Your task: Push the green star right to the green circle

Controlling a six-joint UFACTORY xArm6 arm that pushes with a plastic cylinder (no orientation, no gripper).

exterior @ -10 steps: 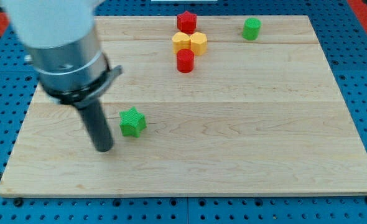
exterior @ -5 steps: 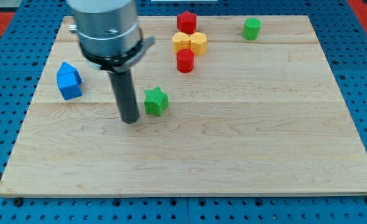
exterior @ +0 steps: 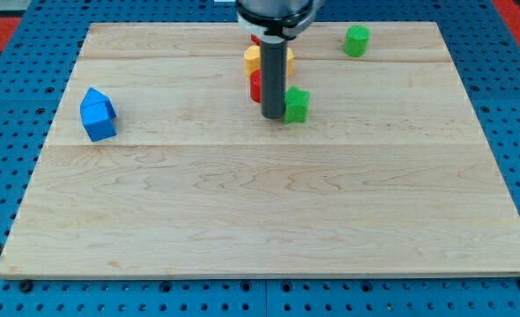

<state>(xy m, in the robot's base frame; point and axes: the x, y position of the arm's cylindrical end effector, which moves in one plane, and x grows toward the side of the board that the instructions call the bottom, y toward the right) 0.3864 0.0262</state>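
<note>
While pressed against the left side of the green star (exterior: 296,104) in the upper middle of the frame, my tip (exterior: 272,115) rests on the pale wooden surface (exterior: 269,211), rod rising straight to the top edge. No hand on this arm, only the plain dark rod, so nothing spread, pressed together or pinching. Green star seated just right of the tip, apparently touching it, near the frame's centre line and well short of the green circle (exterior: 357,41), which stands apart in the upper right near the surface's far edge. Directly behind the rod, partly hidden: a red block (exterior: 255,86), shape not clear, and above it yellow blocks (exterior: 252,60), shapes and number impossible to tell. A sliver of another red block peeking out at the top, mostly covered by the arm. Far off at the frame's left, two blue blocks touching, a triangular one behind a cube-like one.
</note>
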